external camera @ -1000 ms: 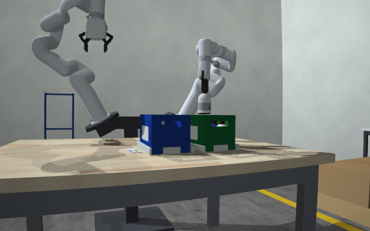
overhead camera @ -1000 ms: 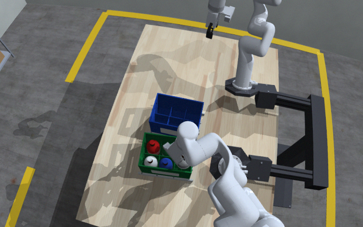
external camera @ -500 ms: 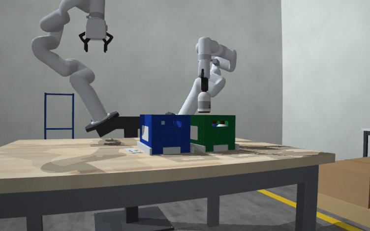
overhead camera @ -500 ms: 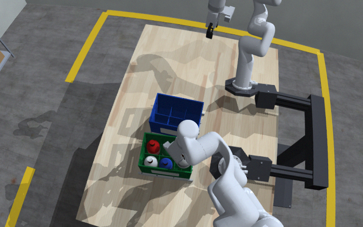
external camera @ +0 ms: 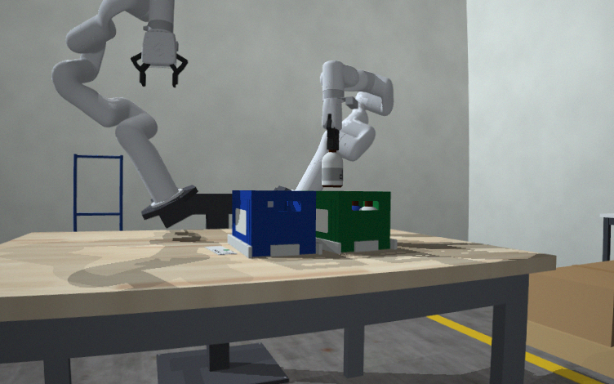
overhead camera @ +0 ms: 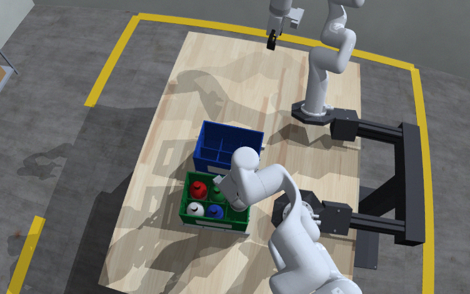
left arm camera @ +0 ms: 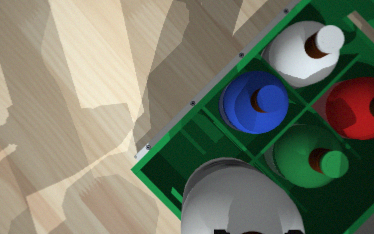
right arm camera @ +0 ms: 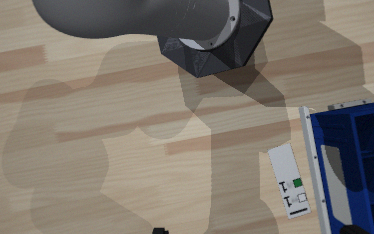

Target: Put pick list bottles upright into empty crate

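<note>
Left arm arched over, wrist pointing down. My end effector (external camera: 332, 147) (left arm camera: 257, 232) is closed partway on the neck of one pale bottle (overhead camera: 239, 207) (external camera: 332, 168) (left arm camera: 240, 195), grey band round its body, hanging upright above the green crate (overhead camera: 239, 226) (external camera: 362, 228) (left arm camera: 165, 141). Four bottles stand in that crate, one each: blue bottle (overhead camera: 214, 212) (external camera: 355, 207) (left arm camera: 250, 105), green bottle (overhead camera: 217, 194) (left arm camera: 302, 157), white bottle (overhead camera: 195, 209) (external camera: 368, 207) (left arm camera: 300, 57), red bottle (overhead camera: 198, 190) (left arm camera: 352, 107). Next, one blue crate (overhead camera: 200, 165) (external camera: 280, 230) (right arm camera: 327, 130), level on the counter (overhead camera: 267, 86) (external camera: 135, 271) (left arm camera: 100, 50) (right arm camera: 125, 190). Beside it, one pick list (external camera: 220, 250) (right arm camera: 284, 162): one white, one green. Farthest, the right end effector (overhead camera: 271, 47) (external camera: 158, 85) (right arm camera: 257, 230): raised, pointing down, wide open, holding nothing.
</note>
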